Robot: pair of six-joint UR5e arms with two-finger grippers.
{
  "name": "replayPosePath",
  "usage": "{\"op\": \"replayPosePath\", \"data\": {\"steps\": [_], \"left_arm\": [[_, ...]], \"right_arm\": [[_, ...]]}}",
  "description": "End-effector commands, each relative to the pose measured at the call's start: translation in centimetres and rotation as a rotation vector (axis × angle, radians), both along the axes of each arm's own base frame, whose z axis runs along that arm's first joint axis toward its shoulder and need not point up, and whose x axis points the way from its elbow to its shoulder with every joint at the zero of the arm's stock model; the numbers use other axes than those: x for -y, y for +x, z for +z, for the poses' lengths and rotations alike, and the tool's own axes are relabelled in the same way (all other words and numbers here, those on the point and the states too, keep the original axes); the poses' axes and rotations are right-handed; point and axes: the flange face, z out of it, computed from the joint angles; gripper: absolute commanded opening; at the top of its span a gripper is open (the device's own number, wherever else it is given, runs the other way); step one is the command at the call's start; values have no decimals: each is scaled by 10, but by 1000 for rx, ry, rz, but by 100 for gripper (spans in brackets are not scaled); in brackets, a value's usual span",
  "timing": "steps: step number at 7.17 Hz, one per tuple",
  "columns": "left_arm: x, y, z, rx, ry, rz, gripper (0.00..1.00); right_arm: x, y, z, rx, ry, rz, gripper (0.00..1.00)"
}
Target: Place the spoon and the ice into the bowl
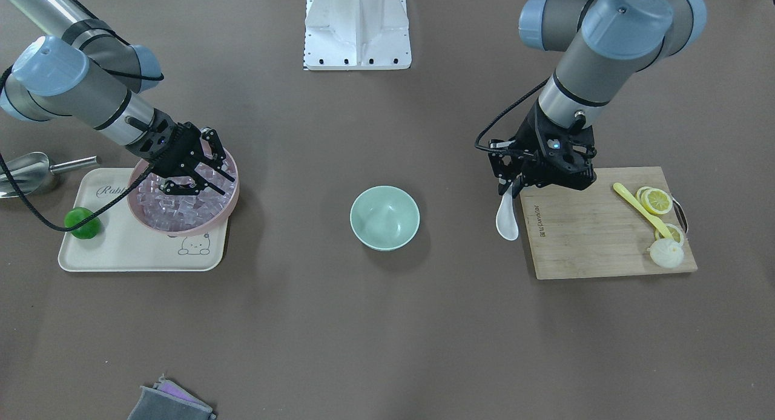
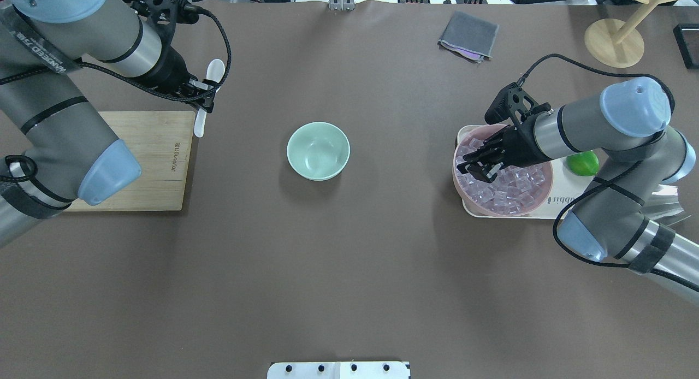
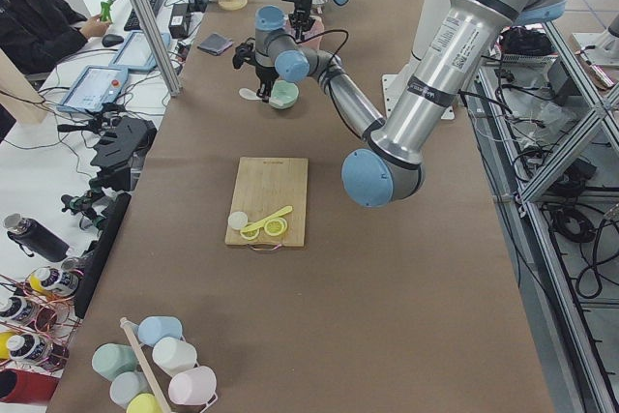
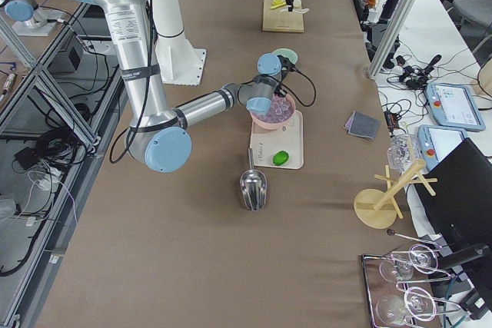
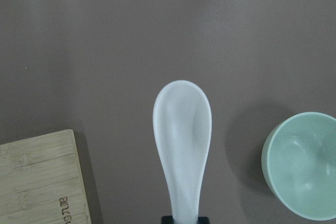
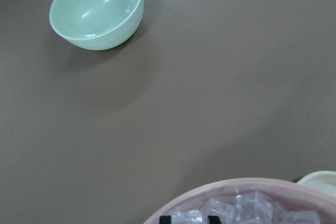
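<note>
Spoon [image 1: 507, 217] apparently in left gripper [image 1: 513, 187]

Brown table [image 2: 349, 291], overhead view, clock centred on the mint-green bowl [image 2: 318, 150] standing mid-table.
- 9: bamboo cutting board [image 2: 147, 160].
- 3: cream tray [image 1: 133, 250], with the steel scoop [image 1: 27, 172] beyond it.
- 1: folded grey cloth [image 2: 468, 35].
- 2, far corner: wooden stand [image 2: 614, 43].
- 6: my white base plate [image 2: 338, 369].
</note>
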Motion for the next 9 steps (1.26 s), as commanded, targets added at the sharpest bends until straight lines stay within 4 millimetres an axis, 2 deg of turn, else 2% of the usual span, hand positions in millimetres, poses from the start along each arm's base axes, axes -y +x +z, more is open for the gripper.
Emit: {"op": "replayPosePath", "data": {"steps": [1,2,3,4,5,6,7,8,9], "left_arm": [[0,0,-3,-4,1,1,0],[0,0,-8,-11,5,-2,0],[-1,1,-22,-30,10,-7,0],[-1,7,-42,-60,-8,-30,0],[-11,27,-51,-75,-29,-25,0],[-20,44,-55,-103,-17,-19,0],[-23,65,-54,-145,-26,-39,0],[-27,95,-52,-152,-11,-43,0],[-35,113,-53,-146,2,-37,0]], "right_arm": [[9,17,-2,6,-1,18,0],[14,25,-4,13,-8,22,0],[22,39,-3,15,-28,27,0],[32,62,-9,39,-86,57,0],[40,79,-23,71,-185,55,0],[49,87,-54,100,-313,52,0],[53,84,-88,123,-452,89,0],[61,76,-115,130,-575,120,0],[64,72,-133,130,-642,138,0]]}}
